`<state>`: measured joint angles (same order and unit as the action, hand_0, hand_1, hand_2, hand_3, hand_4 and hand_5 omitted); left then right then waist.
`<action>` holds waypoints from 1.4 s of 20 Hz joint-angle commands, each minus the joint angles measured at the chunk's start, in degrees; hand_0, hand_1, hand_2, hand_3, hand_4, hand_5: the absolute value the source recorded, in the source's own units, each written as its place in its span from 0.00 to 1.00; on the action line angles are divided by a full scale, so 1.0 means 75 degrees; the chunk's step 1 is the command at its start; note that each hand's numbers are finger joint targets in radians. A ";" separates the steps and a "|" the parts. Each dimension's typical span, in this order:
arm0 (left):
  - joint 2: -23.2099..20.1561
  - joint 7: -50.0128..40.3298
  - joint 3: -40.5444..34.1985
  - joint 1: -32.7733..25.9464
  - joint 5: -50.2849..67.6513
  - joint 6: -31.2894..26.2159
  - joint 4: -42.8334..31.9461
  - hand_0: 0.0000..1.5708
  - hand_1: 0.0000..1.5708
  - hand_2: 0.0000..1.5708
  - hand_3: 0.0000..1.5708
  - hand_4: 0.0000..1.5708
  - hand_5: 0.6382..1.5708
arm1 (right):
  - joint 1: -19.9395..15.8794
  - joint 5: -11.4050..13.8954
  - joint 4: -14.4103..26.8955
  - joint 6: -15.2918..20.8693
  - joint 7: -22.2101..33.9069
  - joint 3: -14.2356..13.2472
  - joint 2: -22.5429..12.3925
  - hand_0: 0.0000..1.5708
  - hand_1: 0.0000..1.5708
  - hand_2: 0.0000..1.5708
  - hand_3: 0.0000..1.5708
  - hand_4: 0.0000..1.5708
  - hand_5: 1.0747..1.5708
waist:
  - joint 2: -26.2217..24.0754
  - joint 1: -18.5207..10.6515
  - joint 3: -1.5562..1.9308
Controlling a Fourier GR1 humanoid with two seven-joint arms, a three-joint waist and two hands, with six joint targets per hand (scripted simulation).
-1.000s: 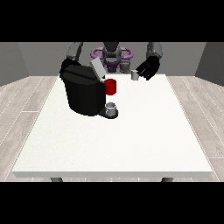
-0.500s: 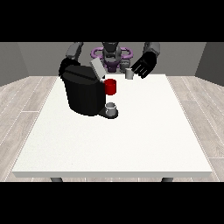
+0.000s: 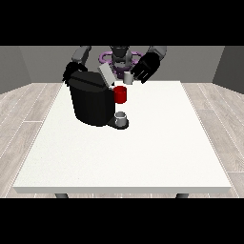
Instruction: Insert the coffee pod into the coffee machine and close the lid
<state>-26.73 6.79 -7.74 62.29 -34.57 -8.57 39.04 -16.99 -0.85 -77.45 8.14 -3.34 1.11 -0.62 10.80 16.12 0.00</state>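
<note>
Currently the coffee pod [image 3: 127,76] sits pinched at the fingers of the hand at the view's right [image 3: 147,68], raised above the table [image 3: 157,143] just behind the coffee machine [image 3: 91,99]. Lid [image 3: 106,74] is tilted up, so the slot looks open. Hand at the view's left [image 3: 71,71] is behind the machine; can't tell its fingers. Risk: pod arrives tilted or off-centre, catches the red front part [image 3: 120,94] or the lid edge and slips out.

The bulky black plastic coffee machine [image 3: 93,104] looks matt, its red front part [image 3: 120,94] glossier (a smooth sheen). The large white tabletop [image 3: 143,152] appears smooth and faintly speckled; the floor [image 3: 28,107] shows pale wood planks.
</note>
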 commanded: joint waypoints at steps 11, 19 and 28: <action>0.0000 -0.0051 0.0040 0.0389 -0.0211 -0.0099 -0.0239 0.82 0.82 0.84 0.78 0.32 1.00 | -0.0063 -0.0036 -0.0263 0.0041 0.0083 -0.0362 -0.0317 0.00 0.00 0.00 0.00 0.31 1.00 | 0.0236 0.0142 0.0002; -0.0013 0.0211 0.0059 0.0383 -0.0328 0.0007 -0.0338 0.80 0.80 0.82 0.77 0.32 1.00 | -0.0149 -0.0402 -0.0392 -0.0224 0.0148 -0.0598 -0.0539 0.00 0.00 0.00 0.00 0.34 1.00 | 0.0472 0.0205 0.0001; 0.0041 0.0362 -0.0060 0.0362 -0.0269 -0.0065 -0.0588 0.77 0.77 0.81 0.77 0.33 1.00 | -0.0225 -0.0416 -0.0616 -0.0197 0.0478 -0.0603 -0.0598 0.00 0.00 0.00 0.00 0.33 1.00 | 0.0535 0.0199 -0.0001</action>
<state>-25.80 8.29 -7.66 66.03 -37.01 -7.94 35.91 -17.93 -2.39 -80.65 8.61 -2.60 -2.09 -2.80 14.97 17.53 0.03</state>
